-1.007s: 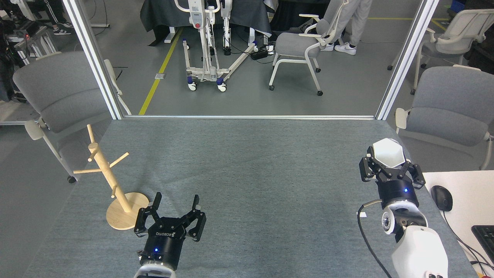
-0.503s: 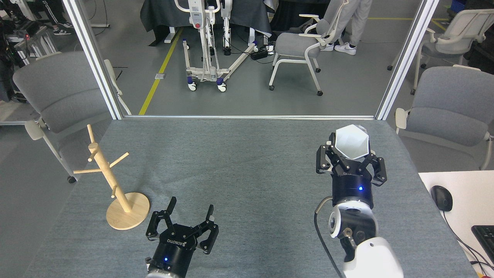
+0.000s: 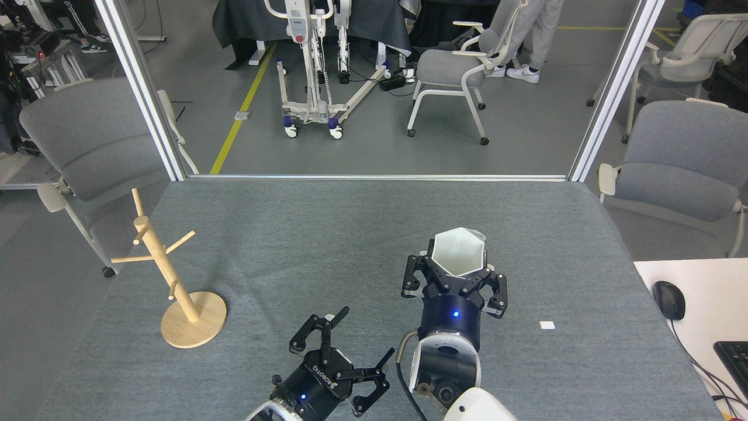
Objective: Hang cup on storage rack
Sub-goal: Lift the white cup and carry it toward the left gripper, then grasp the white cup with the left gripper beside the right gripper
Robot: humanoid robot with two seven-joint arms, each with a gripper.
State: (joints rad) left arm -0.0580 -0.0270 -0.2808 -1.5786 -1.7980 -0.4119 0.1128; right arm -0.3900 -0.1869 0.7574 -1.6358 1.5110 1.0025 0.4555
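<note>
While left gripper (image 3: 349, 342) gapes — right gripper (image 3: 455, 270) clasps cup (image 3: 459, 252).

Right hand (image 3: 455, 275) carried the cup (image 3: 460, 253) leftward; left hand (image 3: 350, 345) shifted right.

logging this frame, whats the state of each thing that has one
cup: upright, mouth up, held off the table, not hung
right tool: shut on the cup
left tool: open, empty
storage rack: standing upright on the table, pegs bare
computer mouse: resting on the white desk
</note>
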